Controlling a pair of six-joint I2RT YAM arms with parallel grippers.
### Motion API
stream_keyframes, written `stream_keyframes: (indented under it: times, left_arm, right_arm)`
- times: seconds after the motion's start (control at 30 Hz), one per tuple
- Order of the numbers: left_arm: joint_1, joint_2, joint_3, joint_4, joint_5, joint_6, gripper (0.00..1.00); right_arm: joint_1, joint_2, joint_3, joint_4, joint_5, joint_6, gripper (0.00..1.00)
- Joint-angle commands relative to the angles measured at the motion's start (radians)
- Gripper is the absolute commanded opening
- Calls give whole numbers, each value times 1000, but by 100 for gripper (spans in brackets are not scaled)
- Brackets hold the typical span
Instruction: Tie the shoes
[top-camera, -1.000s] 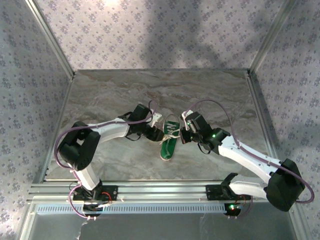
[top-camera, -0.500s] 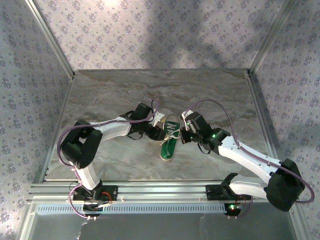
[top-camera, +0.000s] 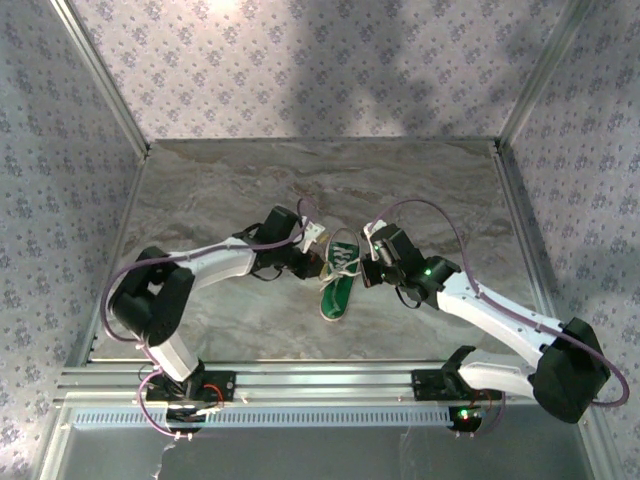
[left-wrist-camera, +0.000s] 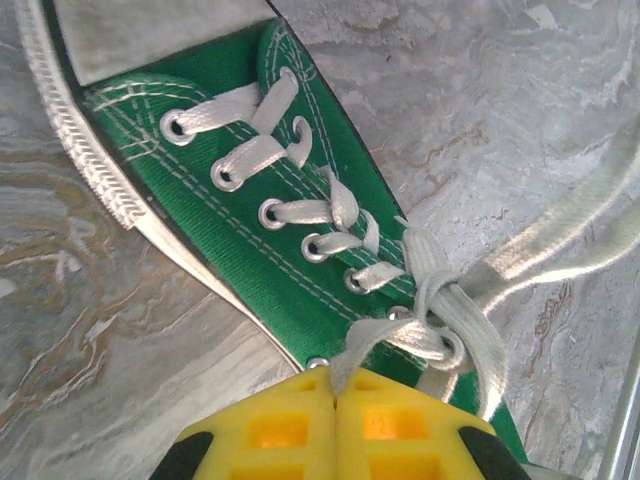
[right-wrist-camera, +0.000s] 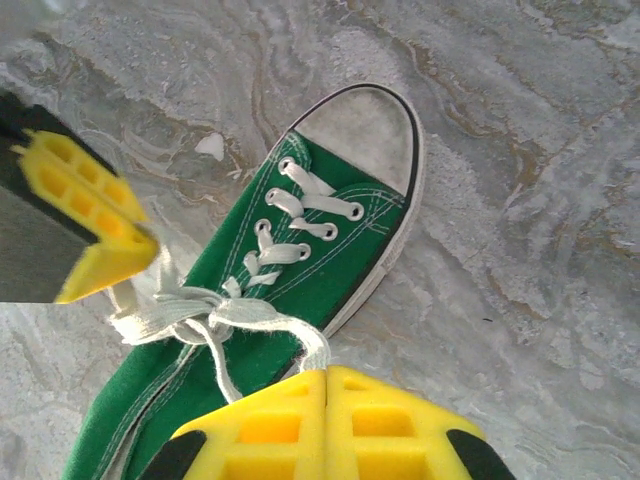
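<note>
A small green canvas sneaker (top-camera: 337, 288) is seen standing on its sole on the marbled table (top-camera: 430, 190), midway between the two arms, with its toe turned away from the arm bases. A white toe cap (right-wrist-camera: 362, 128), a white sole edge and pale stitching are shown, and white laces (left-wrist-camera: 432, 305) are crossed through metal eyelets and gathered into a loose knot near the top of the lacing. To the left of the sneaker, the left arm (top-camera: 220, 262) is laid low over the table, bent at the elbow, its wrist brought close against the sneaker's left side. The left claw (left-wrist-camera: 335, 388) is closed, its yellow pads (left-wrist-camera: 270, 430) pressed flat together, and a strand of the laces is pinched in the seam between them, just beside the knot. To the right of the sneaker, the right arm (top-camera: 490, 310) is reached in at a slant from its base, its wrist tipped down at the sneaker's right side. The right claw (right-wrist-camera: 327, 378) is likewise closed, pad against pad, with a strand of the laces caught between them
</note>
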Motion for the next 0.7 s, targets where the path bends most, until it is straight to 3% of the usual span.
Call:
stream_keyframes:
  times: [0.0, 0.43, 0.67]
  left_arm:
    - [-1, -73, -52, 92, -38, -69, 0]
    - [-77, -65, -169, 449, -248, -380, 0]
    - [-81, -40, -231, 625, -350, -515, 0]
  right_arm:
    - [6, -20, 36, -24, 55, 13, 0]
    - [13, 29, 42, -38, 104, 63, 0]
    - [-46, 64, 12, -78, 138, 117, 0]
